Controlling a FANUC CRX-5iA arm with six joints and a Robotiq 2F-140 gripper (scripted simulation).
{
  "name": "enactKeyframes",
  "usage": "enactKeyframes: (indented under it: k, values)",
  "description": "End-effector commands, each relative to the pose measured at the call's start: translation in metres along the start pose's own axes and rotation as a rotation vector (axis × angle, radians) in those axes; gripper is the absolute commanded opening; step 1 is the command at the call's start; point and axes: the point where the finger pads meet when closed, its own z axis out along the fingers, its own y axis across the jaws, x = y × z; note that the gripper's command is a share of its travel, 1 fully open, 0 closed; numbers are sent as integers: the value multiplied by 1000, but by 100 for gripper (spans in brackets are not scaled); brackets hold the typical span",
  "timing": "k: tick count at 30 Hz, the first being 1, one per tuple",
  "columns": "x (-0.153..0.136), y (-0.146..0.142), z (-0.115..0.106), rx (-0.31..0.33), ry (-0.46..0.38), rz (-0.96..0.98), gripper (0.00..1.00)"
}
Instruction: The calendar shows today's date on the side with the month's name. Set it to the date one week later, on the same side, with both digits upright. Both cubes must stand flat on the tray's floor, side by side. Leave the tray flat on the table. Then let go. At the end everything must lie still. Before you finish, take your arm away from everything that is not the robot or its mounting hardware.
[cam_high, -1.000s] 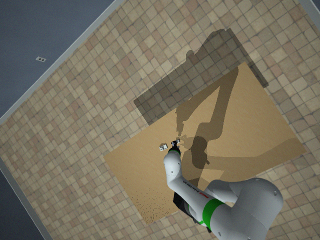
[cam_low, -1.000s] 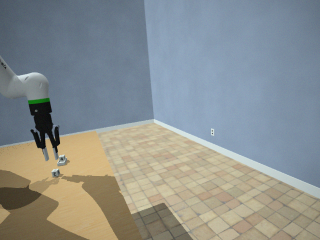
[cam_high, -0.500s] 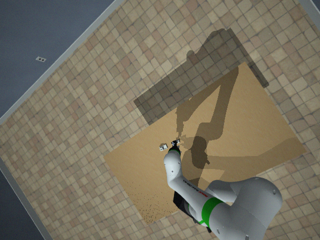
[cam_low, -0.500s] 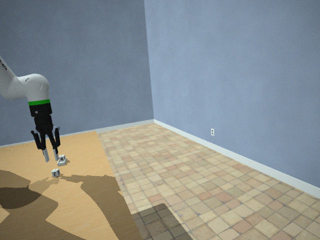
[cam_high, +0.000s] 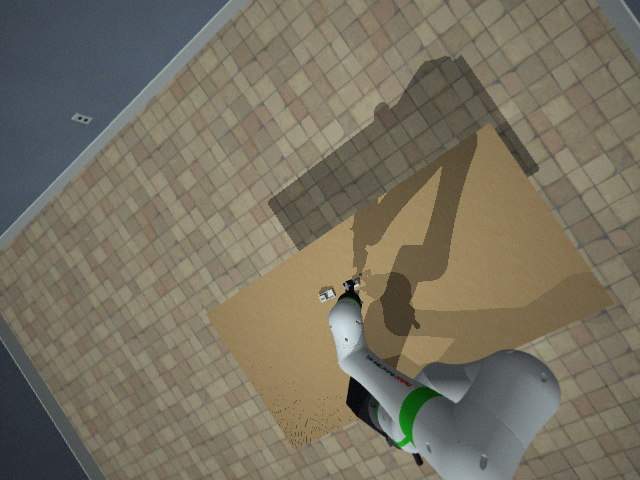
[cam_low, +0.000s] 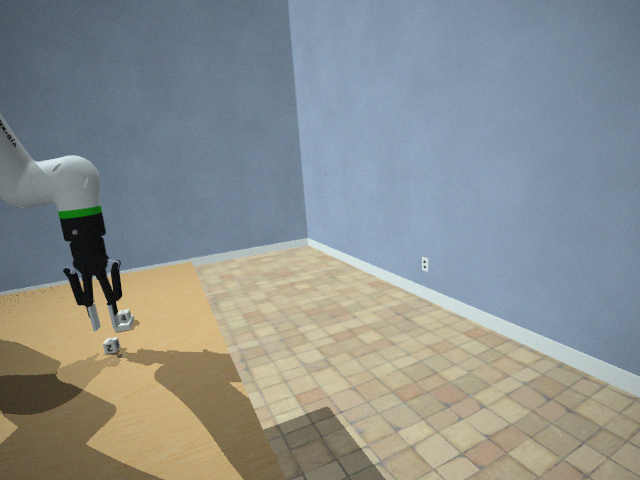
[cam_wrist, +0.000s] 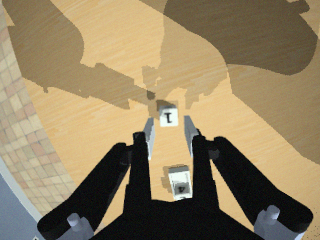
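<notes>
This looks like a plain room with a robot in it, but I cannot tell what kind of room. In the outside view, blue walls (cam_low: 465, 155) meet near the middle, and a wall plug (cam_low: 424, 264) (cam_high: 81, 118) is right of the middle. The floor (cam_low: 413, 361) (cam_high: 217, 232) has tan stone tiles. A wooden tabletop (cam_low: 170, 299) (cam_high: 289, 330) is at lower left, with a white robot arm (cam_low: 72, 178) (cam_high: 480, 403) above it.

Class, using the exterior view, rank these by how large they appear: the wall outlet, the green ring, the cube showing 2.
1. Green ring
2. Cube showing 2
3. Wall outlet
</notes>
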Motion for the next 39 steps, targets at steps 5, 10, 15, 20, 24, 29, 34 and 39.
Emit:
enactKeyframes:
  k: [5,10,15,20,24,29,34,39]
  values:
    - [0,0,8,1,0,0,28]
    - [0,-1,15,1,0,0,28]
    - [0,-1,20,1,0,0,28]
    - [0,-1,23,1,0,0,28]
    - [0,-1,25,1,0,0,28]
    - [0,-1,26,1,0,0,28]
    - [0,-1,26,1,0,0,28]
    - [0,-1,26,1,0,0,28]
